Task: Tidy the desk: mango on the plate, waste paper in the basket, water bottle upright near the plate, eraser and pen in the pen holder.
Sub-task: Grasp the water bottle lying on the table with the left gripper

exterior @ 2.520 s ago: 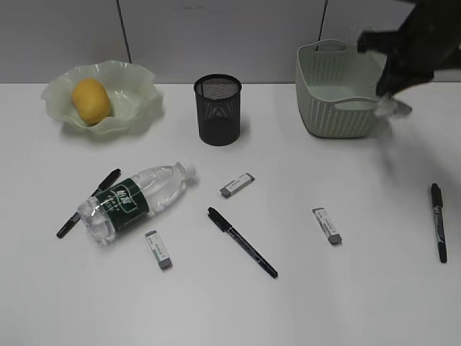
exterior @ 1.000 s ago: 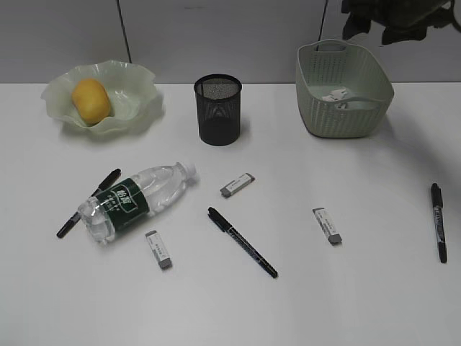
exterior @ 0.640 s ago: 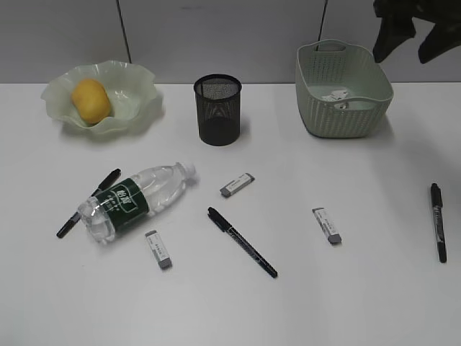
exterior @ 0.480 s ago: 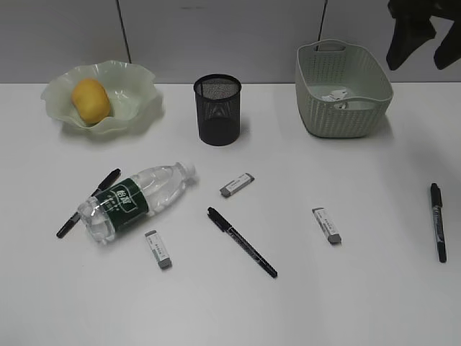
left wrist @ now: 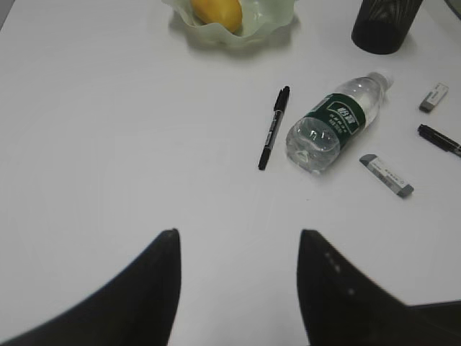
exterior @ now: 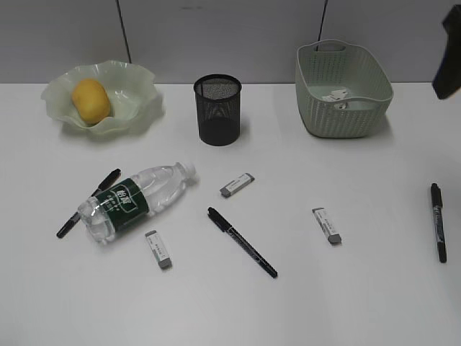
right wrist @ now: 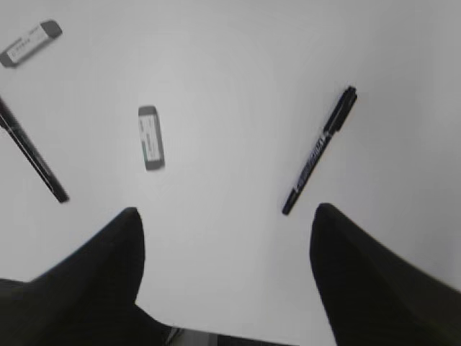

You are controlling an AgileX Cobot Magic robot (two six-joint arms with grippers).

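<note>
Right claw (right wrist: pixel 225 277) wide apart, empty, high over right side of bench (exterior: pixel 374 303); pen (right wrist: pixel 319 150) and eraser (right wrist: pixel 150 137) lie below it. Left claw (left wrist: pixel 238 288) also apart, empty, over front left area.

Mango (exterior: pixel 91 100) on plate (exterior: pixel 137 86), back left corner. Waste paper (exterior: pixel 336 95) inside basket (exterior: pixel 344 119), back right. These steps look done.

Water bottle (exterior: pixel 137 199) on its side, front left, another pen (left wrist: pixel 274 127) just beside it. Pen holder (exterior: pixel 217 109) at back middle, contents not visible.

Next move, likely: draw right claw further back, close it empty.

Bench plain white, grey panel wall behind.
</note>
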